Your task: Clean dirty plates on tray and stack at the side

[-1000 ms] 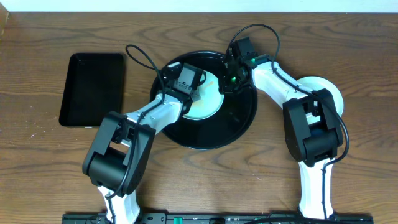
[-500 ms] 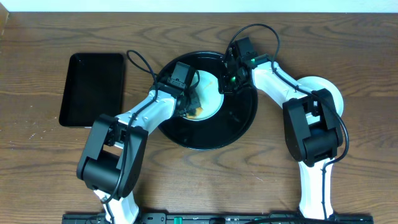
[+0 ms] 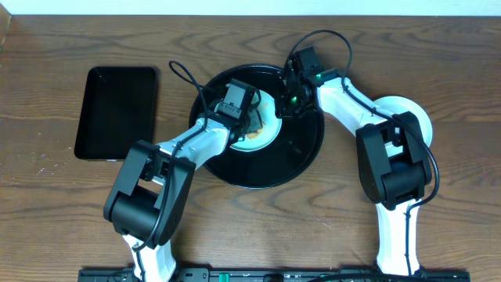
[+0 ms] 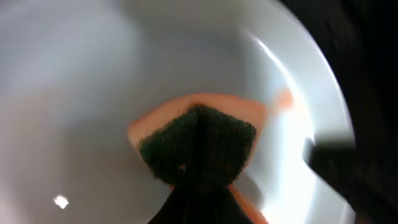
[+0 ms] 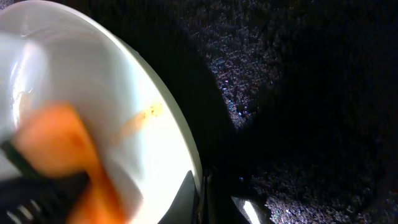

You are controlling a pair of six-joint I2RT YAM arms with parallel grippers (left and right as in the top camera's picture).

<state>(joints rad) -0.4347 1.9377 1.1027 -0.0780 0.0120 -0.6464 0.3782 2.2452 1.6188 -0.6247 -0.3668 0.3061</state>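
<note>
A pale plate (image 3: 266, 129) lies on the round black tray (image 3: 301, 157). My left gripper (image 3: 244, 121) is shut on an orange sponge with a dark green scrub face (image 4: 199, 146) and presses it onto the plate's inside (image 4: 93, 93). An orange sauce streak (image 4: 283, 98) shows beside the sponge, and another (image 5: 140, 121) lies near the rim. My right gripper (image 3: 282, 106) is shut on the plate's rim at its far right edge, one finger (image 5: 186, 193) inside the rim and the other outside. The sponge (image 5: 62, 143) shows blurred in the right wrist view.
A smaller black rectangular tray (image 3: 116, 112) lies at the left of the wooden table. A pale round plate (image 3: 419, 113) sits at the right, partly hidden under the right arm. The black tray's speckled floor (image 5: 298, 93) fills the right half of the right wrist view.
The left gripper swept the sponge toward the plate's lower left and has come back toward its middle. The right gripper has stayed on the rim.
</note>
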